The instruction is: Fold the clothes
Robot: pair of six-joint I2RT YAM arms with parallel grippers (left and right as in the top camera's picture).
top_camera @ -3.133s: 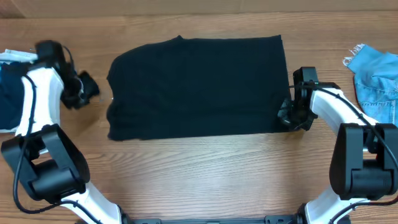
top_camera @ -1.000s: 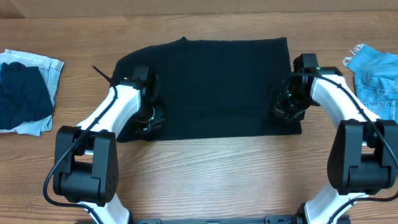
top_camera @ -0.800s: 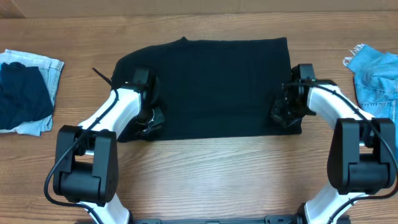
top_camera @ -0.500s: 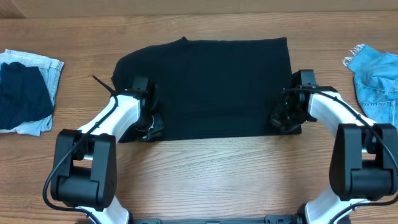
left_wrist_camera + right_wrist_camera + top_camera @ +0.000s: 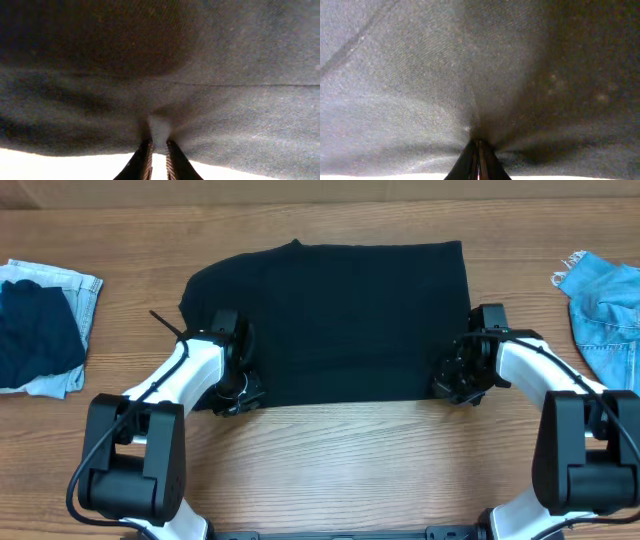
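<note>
Plain black clothes (image 5: 340,320), flat, rectangular

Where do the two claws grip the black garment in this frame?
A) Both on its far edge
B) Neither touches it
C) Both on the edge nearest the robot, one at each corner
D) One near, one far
C: the overhead view shows the left claw and the right claw at the near corners of the black garment, and the right wrist view shows cloth pinched between the fingers.
</note>
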